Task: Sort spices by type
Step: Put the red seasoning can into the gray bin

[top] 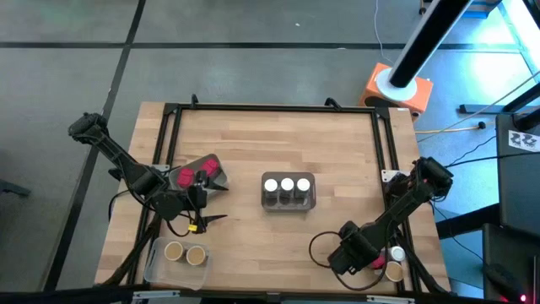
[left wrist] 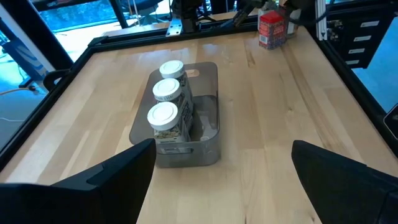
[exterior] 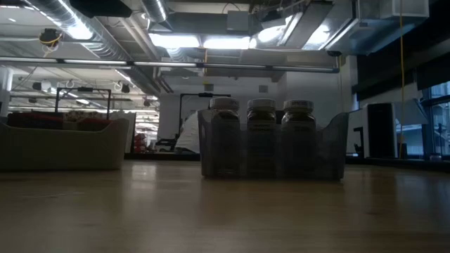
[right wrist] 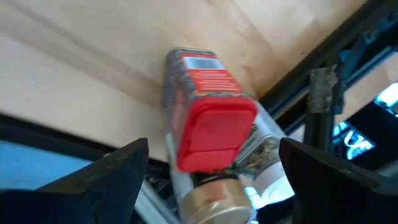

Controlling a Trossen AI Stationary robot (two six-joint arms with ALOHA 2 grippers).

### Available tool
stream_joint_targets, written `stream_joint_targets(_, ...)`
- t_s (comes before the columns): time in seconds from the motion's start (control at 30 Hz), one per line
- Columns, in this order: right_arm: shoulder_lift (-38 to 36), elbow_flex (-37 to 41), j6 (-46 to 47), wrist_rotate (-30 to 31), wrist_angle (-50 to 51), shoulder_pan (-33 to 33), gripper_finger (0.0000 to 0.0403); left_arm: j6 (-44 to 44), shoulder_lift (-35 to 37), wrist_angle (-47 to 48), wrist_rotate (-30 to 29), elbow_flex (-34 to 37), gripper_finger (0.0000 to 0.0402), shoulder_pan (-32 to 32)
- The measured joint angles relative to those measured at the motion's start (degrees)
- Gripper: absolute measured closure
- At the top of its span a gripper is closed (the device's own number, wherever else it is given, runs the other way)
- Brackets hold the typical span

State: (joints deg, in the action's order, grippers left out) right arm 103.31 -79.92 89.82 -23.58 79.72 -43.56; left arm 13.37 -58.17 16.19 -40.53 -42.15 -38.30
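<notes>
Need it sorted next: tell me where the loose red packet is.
The red packet stands at the table's near right corner, under the open right hand, beside a tan-lidded jar and white-lidded jar.

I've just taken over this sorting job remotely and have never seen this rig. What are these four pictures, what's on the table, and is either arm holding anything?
Two dark robot arms work at a wooden table, each ending in a two-finger pincer.

The overhead picture shows everything. The clear plastic tray in the middle holds three round white-lidded jars. Another clear tray near the left arm holds two tan-lidded jars.

The dim picture looks level across the tabletop at the middle tray.

The left wrist camera looks past the left pincer, which is open and empty.

The right wrist camera shows the right pincer, open, on either side of a red-capped boxy spice packet at the table's corner, not gripping it. Other jars lie beside the packet.

Nothing is held.
</notes>
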Motion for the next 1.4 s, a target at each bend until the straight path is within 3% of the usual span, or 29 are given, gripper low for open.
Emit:
stream_joint_targets(0.27, 0.0, 3.9, 0.5, 0.0, -1.0, -0.8, 0.0043, -0.2, 0.0, 0.0, 0.1, 0.0, 0.0043, 0.0)
stream_joint_targets(0.57, 0.0, 9.8, 0.8, -2.4, -12.3, -0.8, 0.0043, -0.2, 0.0, 0.0, 0.1, 0.0, 0.0043, 0.0)
stream_joint_targets(0.93, 0.0, 13.2, 1.0, -2.6, -15.0, -0.7, 0.0049, -0.3, 0.0, 0.0, 0.1, 0.0, 0.0043, 0.0)
stream_joint_targets(1.1, 0.0, 15.0, 1.1, -4.1, -15.8, -0.7, 0.0090, -0.3, 0.0, -0.1, 0.1, 0.0, 0.0043, 0.0)
stream_joint_targets(1.33, 0.0, 15.2, 1.2, -4.1, -15.8, -0.7, 0.0190, -0.3, 0.0, 0.0, 0.1, 0.0, 0.0043, 0.0)
stream_joint_targets(1.4, 0.0, 15.2, 1.2, -4.1, -15.8, -0.7, 0.0197, -0.3, 0.0, -0.1, 0.1, 0.0, 0.0043, 0.0)
